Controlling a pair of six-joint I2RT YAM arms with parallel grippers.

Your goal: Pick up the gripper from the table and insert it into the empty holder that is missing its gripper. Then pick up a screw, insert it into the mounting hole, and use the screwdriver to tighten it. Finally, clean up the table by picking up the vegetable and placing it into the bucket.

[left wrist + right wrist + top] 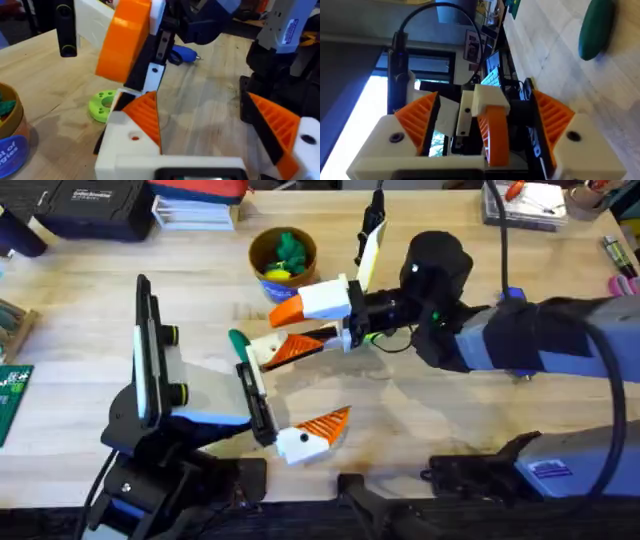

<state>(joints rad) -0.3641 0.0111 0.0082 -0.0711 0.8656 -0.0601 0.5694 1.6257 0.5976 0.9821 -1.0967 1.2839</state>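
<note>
Nearest to my bases, my left gripper (330,380) sits low over the table (400,420) with its two orange-ribbed fingers spread wide apart and nothing between them. One finger lies on the near side and the other on the far side, and bare wood shows in the gap. Just beside the far finger lies the vegetable (237,338), flat on the wood and touched by neither gripper. A black upright camera mount rises from the wrist of my left arm. Next out, my right gripper (486,107) reaches in from the right and hangs just above the left gripper's far finger, rolled onto its side. A white and orange gripper part (495,140) sits between its fingers, but I cannot tell whether they are clamped on it. A flat lime-green disc (102,105) lies on the table under that gripper. Farther on, the bucket (270,286) stands upright near my right gripper's tips, with green and yellow toys inside. The screwdriver (182,54) lies on the wood beneath my right arm, well apart from both grippers.
</note>
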